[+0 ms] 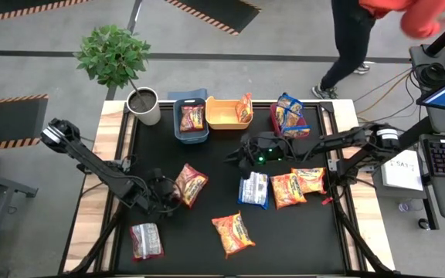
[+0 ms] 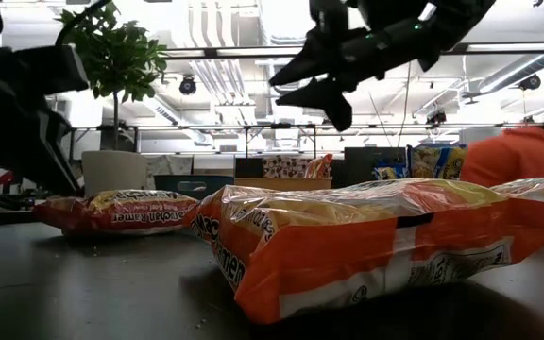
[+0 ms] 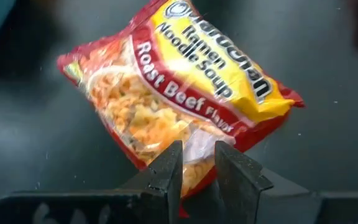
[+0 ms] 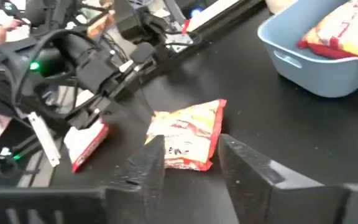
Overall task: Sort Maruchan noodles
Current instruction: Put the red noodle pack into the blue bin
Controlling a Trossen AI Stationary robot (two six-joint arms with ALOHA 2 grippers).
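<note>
Your left gripper (image 3: 194, 177) sits lower left of centre in the high view, fingers pinched nearly together on the crinkly edge of a red Roast Beef packet (image 3: 179, 93); the wrist view shows plastic squeezed between them, while the overhead hides that contact under the arm.

Your right gripper (image 1: 238, 154) hangs mid-frame in the overhead, above the mat. Its fingers (image 4: 151, 165) stand apart with nothing between them; the packet seen past them lies flat on the table beyond.

In the low view a big orange packet (image 2: 376, 241) blocks most of the table, cut off at the right edge.

From above you see loose flat packets: a dark red one (image 1: 146, 240) lower left, an orange one (image 1: 233, 233) bottom centre, a blue-white one (image 1: 254, 189) beside two orange ones (image 1: 298, 185) right of centre.

Along the top edge: a blue bin (image 1: 191, 120) holding a red packet, a yellow bin (image 1: 226, 113) with an orange packet leaning at its right, and a red bin (image 1: 275, 116) mostly hidden under blue packets.
</note>
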